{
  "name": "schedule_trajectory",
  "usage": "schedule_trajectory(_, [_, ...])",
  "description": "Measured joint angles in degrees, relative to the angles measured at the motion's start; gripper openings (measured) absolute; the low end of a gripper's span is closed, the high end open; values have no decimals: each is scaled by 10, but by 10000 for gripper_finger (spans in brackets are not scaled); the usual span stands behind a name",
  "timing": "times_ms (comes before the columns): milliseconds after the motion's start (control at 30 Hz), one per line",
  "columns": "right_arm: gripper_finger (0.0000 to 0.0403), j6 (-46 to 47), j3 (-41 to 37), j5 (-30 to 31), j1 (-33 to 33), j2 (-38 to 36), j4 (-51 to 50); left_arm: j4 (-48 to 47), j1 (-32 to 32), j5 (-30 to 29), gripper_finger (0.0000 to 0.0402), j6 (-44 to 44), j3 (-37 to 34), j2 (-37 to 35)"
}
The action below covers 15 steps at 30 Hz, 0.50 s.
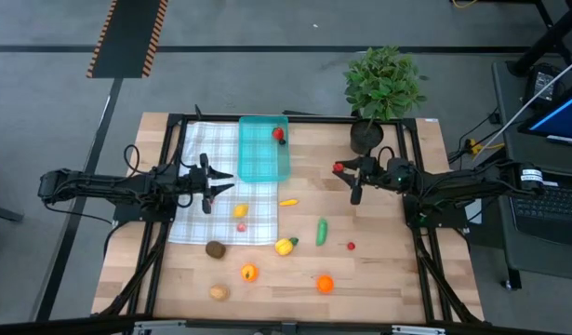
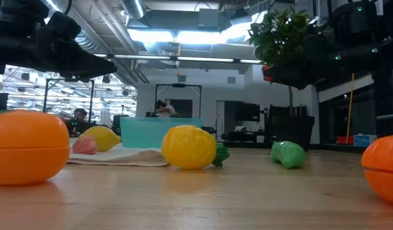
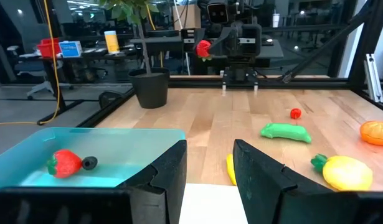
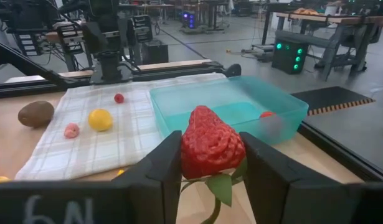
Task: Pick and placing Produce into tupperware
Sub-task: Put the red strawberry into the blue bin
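The teal tupperware (image 1: 264, 154) stands at the table's far middle with a red strawberry (image 3: 65, 163) lying in it. My right gripper (image 4: 211, 144) hovers to the right of it, shut on a second red strawberry (image 1: 339, 168). My left gripper (image 3: 210, 155) hangs open over the checked cloth (image 1: 220, 223), left of the tupperware, with nothing between its fingers. Loose produce lies nearer: a green piece (image 1: 321, 231), a yellow pepper (image 1: 286, 246), a small red piece (image 1: 351, 246), two orange fruits (image 1: 325, 284), brown pieces (image 1: 215, 248), and a yellow fruit (image 1: 240, 211) on the cloth. My right gripper pinches the strawberry's two sides (image 4: 190, 152) between its two fingers. The fingers lie level and come from the table's right side. The strawberry is lifted clear of the table, its green leaf end (image 4: 221, 186) hanging below the fingers.
A potted plant (image 1: 383, 88) stands at the far right, close behind my right gripper. A black frame rail (image 1: 295, 116) runs around the table. The wood between the tupperware and the scattered produce holds a small yellow piece.
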Motion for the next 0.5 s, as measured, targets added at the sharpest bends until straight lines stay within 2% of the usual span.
schedule_trajectory(233, [139, -1, 15, -5, 0, 11, 0, 0, 0, 0, 124, 0, 0, 0])
schedule_trajectory(500, [139, -37, 91, -14, 0, 115, 0, 0, 0, 0, 124, 1, 0, 0])
